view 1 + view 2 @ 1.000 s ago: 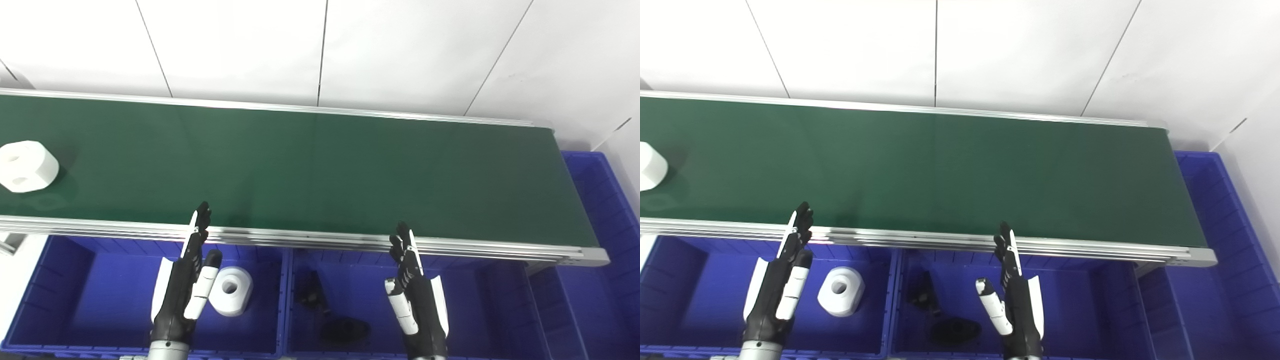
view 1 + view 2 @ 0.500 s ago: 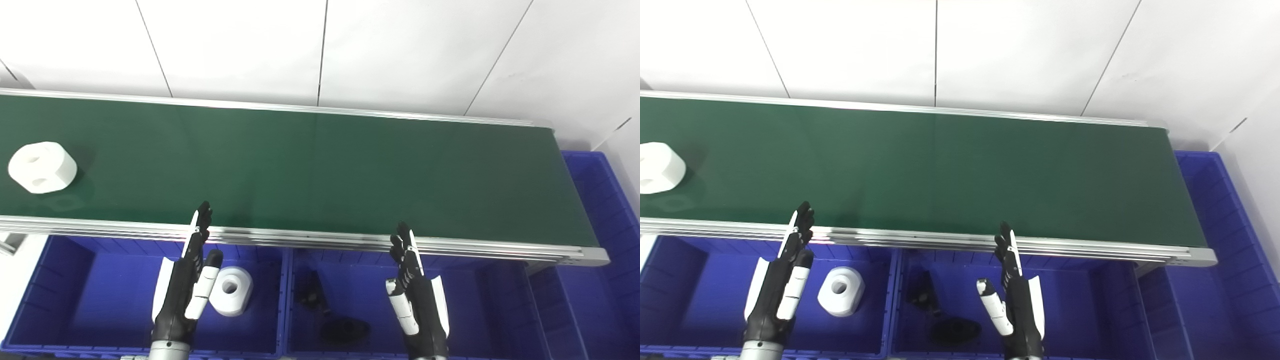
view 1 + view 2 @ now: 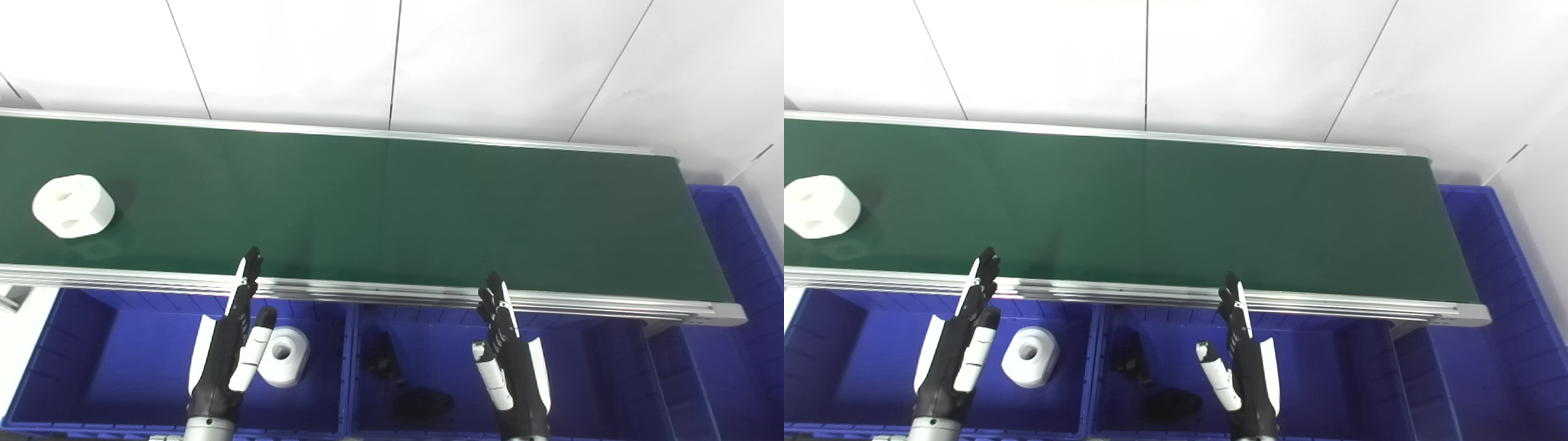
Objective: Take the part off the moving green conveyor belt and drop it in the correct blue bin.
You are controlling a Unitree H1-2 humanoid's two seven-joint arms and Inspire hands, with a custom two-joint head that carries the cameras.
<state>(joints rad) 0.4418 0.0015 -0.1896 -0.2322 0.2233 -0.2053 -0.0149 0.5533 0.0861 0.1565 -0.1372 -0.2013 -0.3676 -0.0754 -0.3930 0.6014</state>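
Holding both hands up with fingers straight and close together, I grip nothing in either one. My left hand [image 3: 229, 349] hangs over the left blue bin [image 3: 73, 343], its fingertips reaching up to the near metal rail [image 3: 380, 293] of the green belt [image 3: 392, 208]. My right hand [image 3: 509, 367] hangs over the middle blue bin [image 3: 582, 367], fingertips just at that same rail. The white part [image 3: 73, 205] with round holes lies flat on the belt near the left edge of the view, well apart from my left hand, up and to the left of it, and much farther from my right. A second white part [image 3: 283, 356] with a hole in its top sits on the floor of the left bin, just beside my left thumb. Two dark parts [image 3: 422, 404] lie in the middle bin, to the left of my right hand. Another blue bin [image 3: 744, 245] stands past the right end of the belt.
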